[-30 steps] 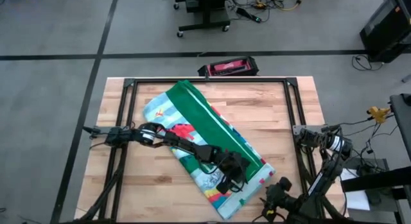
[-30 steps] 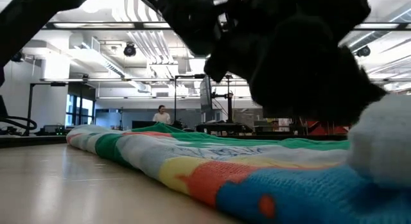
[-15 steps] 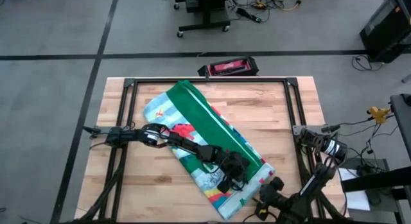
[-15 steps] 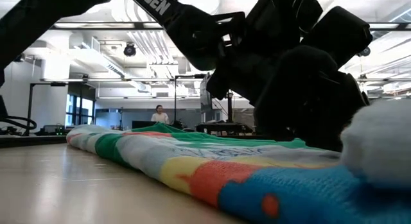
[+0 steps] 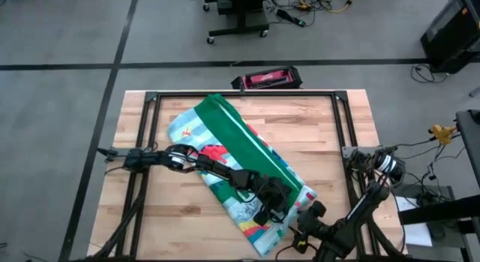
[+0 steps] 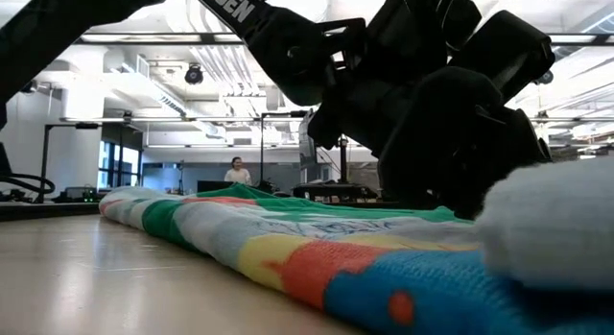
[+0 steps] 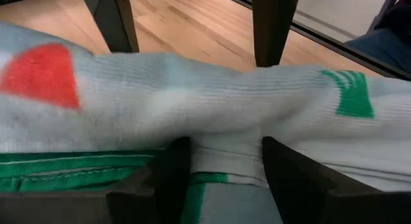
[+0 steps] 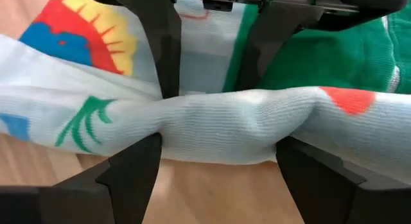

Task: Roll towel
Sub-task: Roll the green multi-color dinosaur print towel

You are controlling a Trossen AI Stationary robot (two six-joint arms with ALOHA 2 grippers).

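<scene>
The towel (image 5: 240, 157) lies aslant on the wooden table, from the far left to the near right, with its green band up along the middle. At its near right end a pale fold (image 6: 552, 220) is raised. My left gripper (image 5: 274, 208) reaches over the towel from the left and is shut on that fold (image 7: 225, 144). My right gripper (image 5: 306, 217) comes from the near right edge and is open around the same fold (image 8: 218, 131) from the opposite side. In the right wrist view the left fingers (image 8: 160, 51) stand just beyond the fold. My left gripper pinches the raised pale fold (image 7: 226, 153) at the towel's near right end between its two fingers, slanting down from the table's left. Several layers are bunched there. The rest of the towel lies on the table. My right gripper has the same fold (image 8: 218, 144) between its two open fingers, slanting down from the near right. The cloth is drawn in to a narrow waist between the fingers (image 8: 138, 176). It spreads out slack to either side.
A black metal frame (image 5: 341, 119) runs around the table top. A red and black case (image 5: 266, 78) sits at the far edge. Bare wood shows at the far right (image 5: 315, 134) and near left (image 5: 172, 217). A person (image 6: 240, 170) stands far back in the room.
My right gripper has gone along the near edge toward the left, in to the towel's near right end. My left gripper has sunk a little onto the towel. The raised pale fold now shows larger and farther left in the low view.
</scene>
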